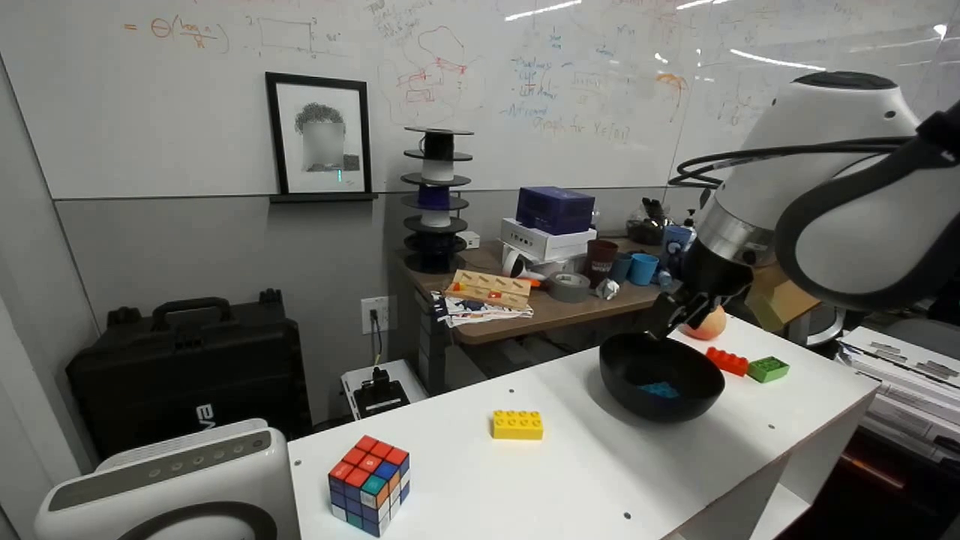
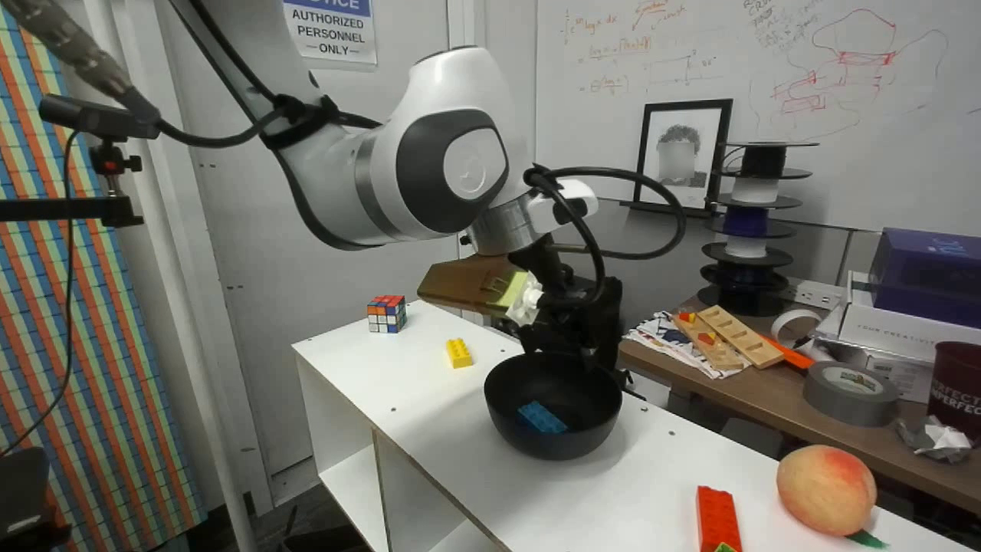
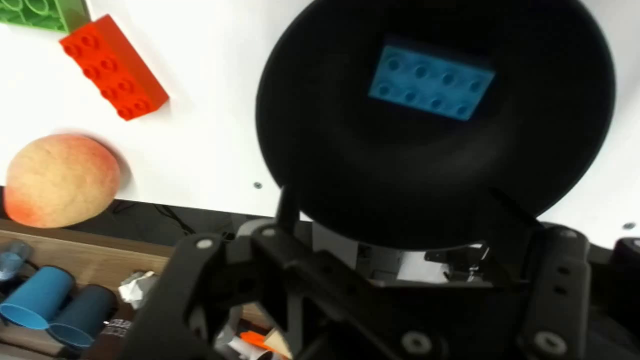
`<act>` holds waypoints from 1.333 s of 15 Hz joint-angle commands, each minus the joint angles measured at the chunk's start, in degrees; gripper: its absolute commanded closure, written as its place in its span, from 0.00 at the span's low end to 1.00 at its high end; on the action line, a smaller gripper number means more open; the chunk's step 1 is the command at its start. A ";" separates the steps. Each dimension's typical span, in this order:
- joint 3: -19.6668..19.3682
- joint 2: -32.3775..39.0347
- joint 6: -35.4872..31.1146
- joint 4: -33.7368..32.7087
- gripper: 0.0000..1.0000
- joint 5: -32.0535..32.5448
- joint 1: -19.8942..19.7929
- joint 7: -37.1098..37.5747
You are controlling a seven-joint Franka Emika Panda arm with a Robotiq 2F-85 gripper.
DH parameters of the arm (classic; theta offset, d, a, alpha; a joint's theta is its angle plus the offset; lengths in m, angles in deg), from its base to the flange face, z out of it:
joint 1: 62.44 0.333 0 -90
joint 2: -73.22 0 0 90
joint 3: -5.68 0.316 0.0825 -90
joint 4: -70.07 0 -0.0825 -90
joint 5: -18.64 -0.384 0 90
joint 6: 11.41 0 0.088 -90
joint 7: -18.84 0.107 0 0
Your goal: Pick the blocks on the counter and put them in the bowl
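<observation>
Wrist view: round bowl holds studded blue block.

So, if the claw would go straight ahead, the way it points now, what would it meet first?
Probably the black bowl, likely the inside of its wall, since the open claw points into it. The blue block inside seems off that line, though depth is hard to judge.

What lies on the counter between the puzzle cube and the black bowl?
The yellow block lies between the puzzle cube and the black bowl, touching neither. This shows in both exterior views.
</observation>
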 commanded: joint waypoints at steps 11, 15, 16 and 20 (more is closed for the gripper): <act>8.77 6.35 3.81 -2.13 0.00 10.99 9.28 -17.21; 8.17 10.60 4.85 -7.17 0.00 15.71 8.93 -25.63; 8.00 11.30 4.74 -8.29 0.00 17.11 9.08 -27.21; 7.11 12.86 2.20 -11.12 0.00 24.23 9.58 -31.28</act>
